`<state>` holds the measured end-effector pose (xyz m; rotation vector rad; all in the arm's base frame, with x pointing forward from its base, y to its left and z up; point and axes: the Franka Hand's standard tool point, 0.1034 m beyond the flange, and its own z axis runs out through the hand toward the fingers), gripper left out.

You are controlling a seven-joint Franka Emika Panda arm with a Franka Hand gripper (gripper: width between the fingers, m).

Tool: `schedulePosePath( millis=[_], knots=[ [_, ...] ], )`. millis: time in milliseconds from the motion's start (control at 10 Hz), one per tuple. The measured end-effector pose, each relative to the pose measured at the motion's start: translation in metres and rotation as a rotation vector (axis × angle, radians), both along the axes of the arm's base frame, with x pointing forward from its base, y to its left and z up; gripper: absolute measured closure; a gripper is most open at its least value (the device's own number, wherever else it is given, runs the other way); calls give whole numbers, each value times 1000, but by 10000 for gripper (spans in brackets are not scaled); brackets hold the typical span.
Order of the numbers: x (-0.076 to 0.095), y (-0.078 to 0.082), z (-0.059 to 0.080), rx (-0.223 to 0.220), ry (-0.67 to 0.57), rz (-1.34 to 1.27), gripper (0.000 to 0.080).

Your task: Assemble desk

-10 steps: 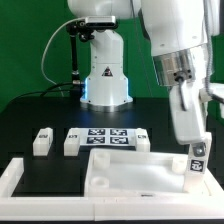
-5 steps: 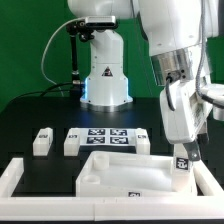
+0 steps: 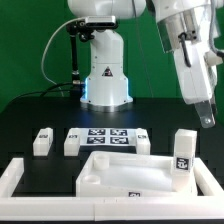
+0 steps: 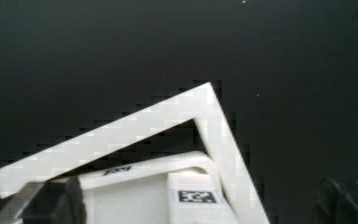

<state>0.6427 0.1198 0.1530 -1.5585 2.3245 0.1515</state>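
Observation:
The desk's white top panel lies at the front of the black mat, inside the white rail. A white leg with a tag stands upright on the panel's corner at the exterior view's right. My gripper hangs above and slightly right of that leg, apart from it, open and empty. In the wrist view the leg's tagged face lies between my dark, blurred fingers, with a white corner edge behind it. Two loose legs lie at the exterior view's left, a third behind the panel.
The marker board lies on the mat between the loose legs. The large white rail frames the mat's front and left. The arm's white base stands at the back, before a green backdrop.
My gripper has let go of the leg and risen up and to the exterior view's right. The leg stays standing on the panel's corner.

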Motion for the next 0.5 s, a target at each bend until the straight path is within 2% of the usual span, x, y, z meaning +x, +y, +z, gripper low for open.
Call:
schedulePosePath(
  millis=[300,400,500],
  knots=[
    [0,0,-1,-1,0,4,150],
    [-2,3,1,-6,-6,28,150],
    [-10,14,4,-9,-14,57,150]
  ],
)
